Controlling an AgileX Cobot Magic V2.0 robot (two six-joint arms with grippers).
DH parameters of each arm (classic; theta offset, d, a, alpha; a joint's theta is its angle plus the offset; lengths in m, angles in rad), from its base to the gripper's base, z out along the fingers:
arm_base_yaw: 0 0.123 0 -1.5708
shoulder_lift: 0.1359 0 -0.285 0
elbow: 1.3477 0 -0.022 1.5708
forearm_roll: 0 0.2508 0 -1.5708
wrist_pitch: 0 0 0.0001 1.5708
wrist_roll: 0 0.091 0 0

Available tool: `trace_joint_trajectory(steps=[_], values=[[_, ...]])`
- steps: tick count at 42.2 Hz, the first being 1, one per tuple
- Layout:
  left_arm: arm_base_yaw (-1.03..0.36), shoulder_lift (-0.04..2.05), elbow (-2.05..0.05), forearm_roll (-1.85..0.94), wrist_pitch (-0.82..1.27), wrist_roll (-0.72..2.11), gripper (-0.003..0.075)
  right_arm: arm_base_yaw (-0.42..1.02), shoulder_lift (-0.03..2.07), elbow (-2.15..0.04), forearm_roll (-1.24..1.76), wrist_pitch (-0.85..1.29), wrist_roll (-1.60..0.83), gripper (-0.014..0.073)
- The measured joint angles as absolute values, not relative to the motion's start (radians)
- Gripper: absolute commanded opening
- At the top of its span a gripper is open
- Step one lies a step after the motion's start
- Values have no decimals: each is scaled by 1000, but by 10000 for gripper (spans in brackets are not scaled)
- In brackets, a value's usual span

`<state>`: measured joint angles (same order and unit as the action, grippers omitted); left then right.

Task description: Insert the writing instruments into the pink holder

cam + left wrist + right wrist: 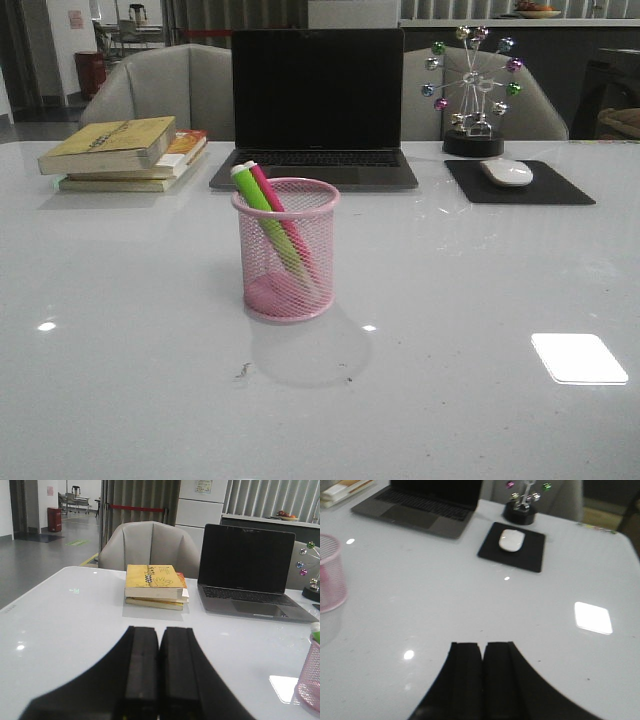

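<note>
The pink wire-mesh holder stands upright in the middle of the white table. Inside it lean the lime green marker and the magenta pink marker, tops sticking out over the rim toward the back left. Neither arm shows in the front view. My left gripper is shut with nothing in it, off to the left of the holder, whose edge and a green marker tip peek in. My right gripper is shut and empty, well to the right of the holder.
A stack of books lies at the back left, an open laptop behind the holder. A black mouse pad with a white mouse and a ball-ornament toy sit back right. Grey chairs stand behind the table.
</note>
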<state>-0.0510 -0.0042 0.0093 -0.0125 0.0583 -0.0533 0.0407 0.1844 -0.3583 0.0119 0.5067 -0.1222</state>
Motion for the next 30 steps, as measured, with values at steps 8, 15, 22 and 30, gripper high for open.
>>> trace_joint_trajectory(steps=[8,15,22,30], values=[[-51,-4,9,-12,58,-53,93,-75,26,-141,69,323,-122,53],[-51,-4,9,-12,58,-53,93,-83,-10,8,118,151,-122,53],[-51,-4,9,-12,58,-53,93,-74,-10,29,143,60,-122,53],[-51,-4,9,-12,58,-53,93,-57,-10,29,145,0,-122,53]])
